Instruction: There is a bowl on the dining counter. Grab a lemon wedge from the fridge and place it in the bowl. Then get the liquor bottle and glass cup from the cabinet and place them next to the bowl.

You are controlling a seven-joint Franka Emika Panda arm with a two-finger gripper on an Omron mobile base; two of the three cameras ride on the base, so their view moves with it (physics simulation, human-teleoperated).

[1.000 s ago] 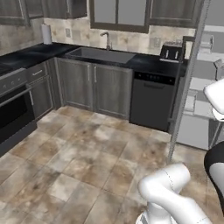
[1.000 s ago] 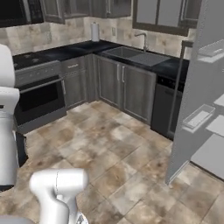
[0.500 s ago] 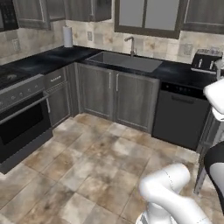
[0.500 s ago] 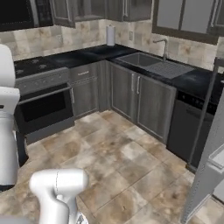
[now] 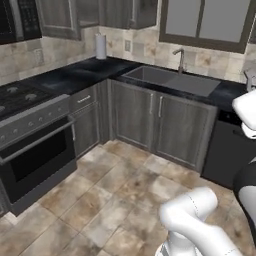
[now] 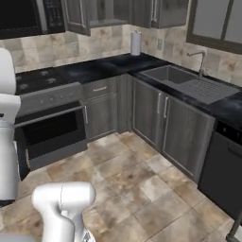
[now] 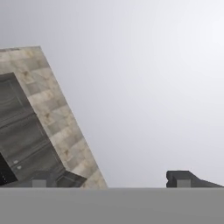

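light: even, soft, rendered | shadows: faint | glare: none | focus: slightly soft, low-resolution

home kitchen, black worktop (image 5: 75, 75) with inset sink (image 5: 170, 80) and faucet (image 5: 180, 59), built-in oven (image 5: 37, 150), microwave (image 6: 26, 16), grey wall cabinets (image 5: 125, 12), stone-tile floor (image 5: 115, 195)

Brown tiled floor (image 5: 115, 195), black worktop (image 5: 75, 75), sink (image 5: 172, 80)

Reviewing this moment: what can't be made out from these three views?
- Wall cabinets: tops cut off by the upper edge in both base views; doors hide their contents.
- Microwave: cropped by the top edge, right base view.
- Gripper: open, nothing between the tips; fingertips barely show in the hand view.
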